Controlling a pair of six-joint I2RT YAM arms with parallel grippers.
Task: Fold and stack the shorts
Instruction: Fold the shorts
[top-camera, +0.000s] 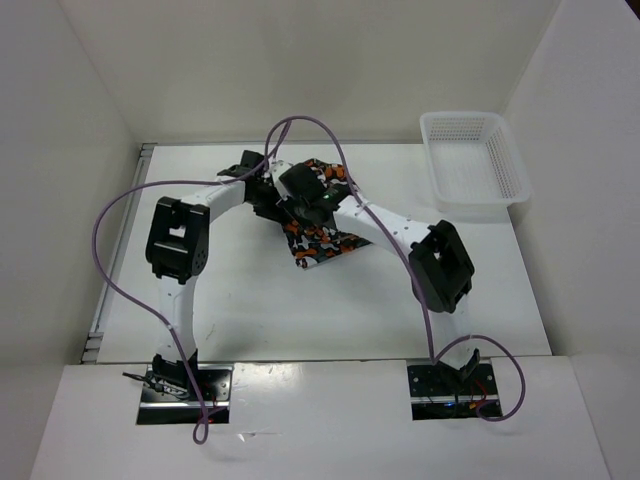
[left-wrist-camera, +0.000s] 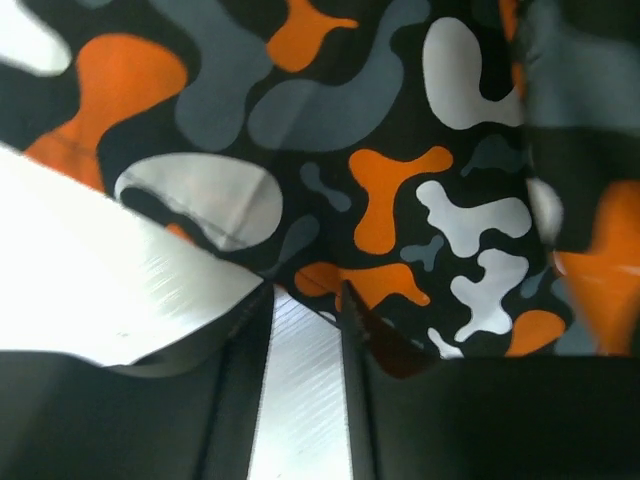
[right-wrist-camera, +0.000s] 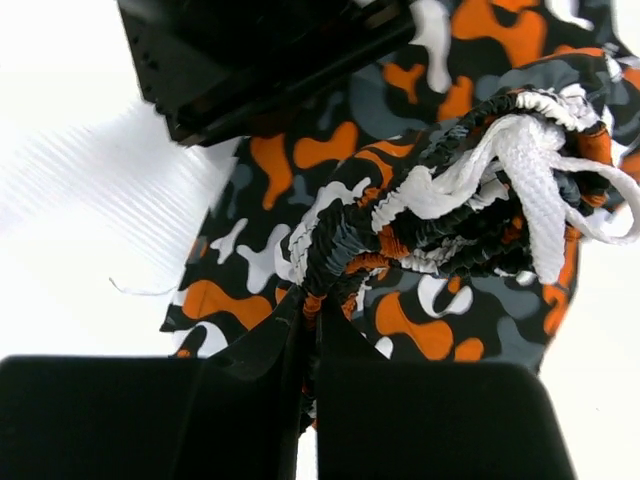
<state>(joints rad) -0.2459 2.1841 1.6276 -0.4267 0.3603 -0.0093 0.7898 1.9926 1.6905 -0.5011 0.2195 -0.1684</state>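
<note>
The shorts (top-camera: 322, 243) lie bunched in the middle of the table, printed in orange, black, white and grey. My right gripper (top-camera: 303, 200) is shut on the gathered elastic waistband (right-wrist-camera: 340, 245), with the fabric pinched between its jaws (right-wrist-camera: 315, 310); the white drawstring (right-wrist-camera: 525, 165) hangs loose beside it. My left gripper (top-camera: 268, 198) is right next to it at the shorts' left edge. In the left wrist view its jaws (left-wrist-camera: 305, 295) stand apart with bare table between them and the shorts' edge (left-wrist-camera: 380, 150) at their tips. The left gripper's black body (right-wrist-camera: 260, 60) shows in the right wrist view.
A white mesh basket (top-camera: 475, 165) stands at the back right of the white table (top-camera: 250, 300). White walls close the table in at the back and on both sides. Purple cables loop over both arms.
</note>
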